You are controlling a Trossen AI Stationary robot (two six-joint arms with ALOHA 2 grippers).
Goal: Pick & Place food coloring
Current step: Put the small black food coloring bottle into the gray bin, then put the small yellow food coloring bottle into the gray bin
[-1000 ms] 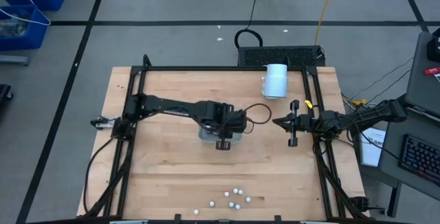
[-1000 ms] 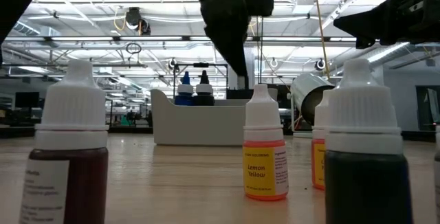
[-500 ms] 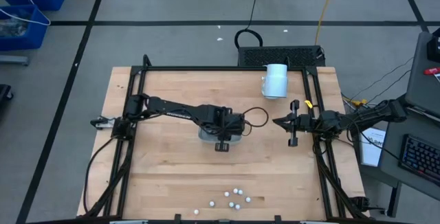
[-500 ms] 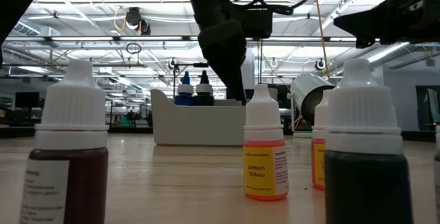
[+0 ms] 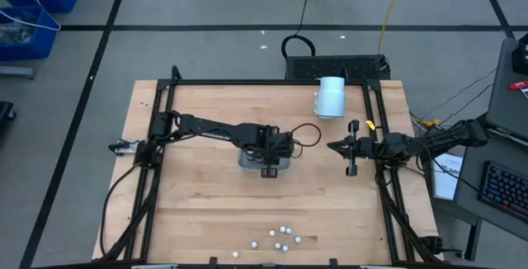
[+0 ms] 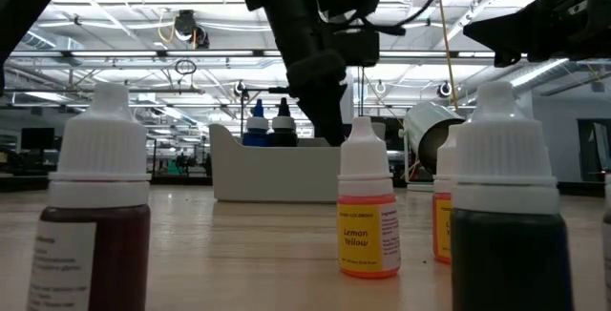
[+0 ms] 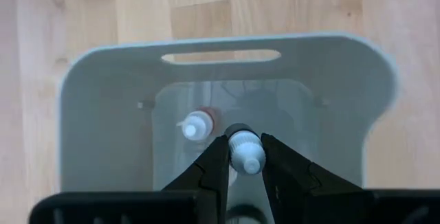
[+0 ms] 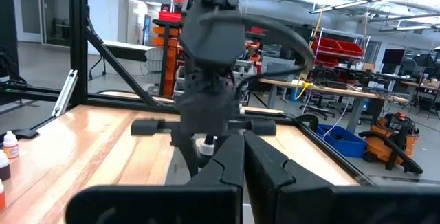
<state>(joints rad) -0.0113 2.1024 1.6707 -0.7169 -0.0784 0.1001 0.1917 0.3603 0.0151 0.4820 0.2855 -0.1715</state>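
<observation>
A pale grey tray (image 7: 103,80) sits mid-table (image 5: 244,161). My left gripper (image 7: 243,141) hangs over its inside (image 5: 266,162), shut on a small white-capped food coloring bottle (image 7: 245,157). Another bottle (image 7: 196,125), white-capped with a reddish body, stands on the tray floor beside it. In the low view, a blue top (image 6: 256,122) and a dark top (image 6: 284,120) show above the tray wall (image 6: 267,173). Several more bottles (image 5: 281,236) stand near the table's front edge, among them a yellow one (image 6: 368,211). My right gripper (image 5: 351,147) waits shut at the table's right side. My left gripper pinches the bottle between its two fingers, which lie on either side of its white cap (image 7: 238,148). The fingers come from above, slanting steeply down. The bottle hangs inside the tray; I cannot tell whether its bottom touches the tray floor.
A large white cylinder (image 5: 331,96) lies on its side at the far right of the table (image 6: 428,134). A black frame (image 5: 169,96) runs along the table's sides. Bare wood lies between the tray and the front bottles.
My left gripper has sunk toward the tray with the bottle still between its fingers, and its lower end now stands behind the tray wall in the low view.
</observation>
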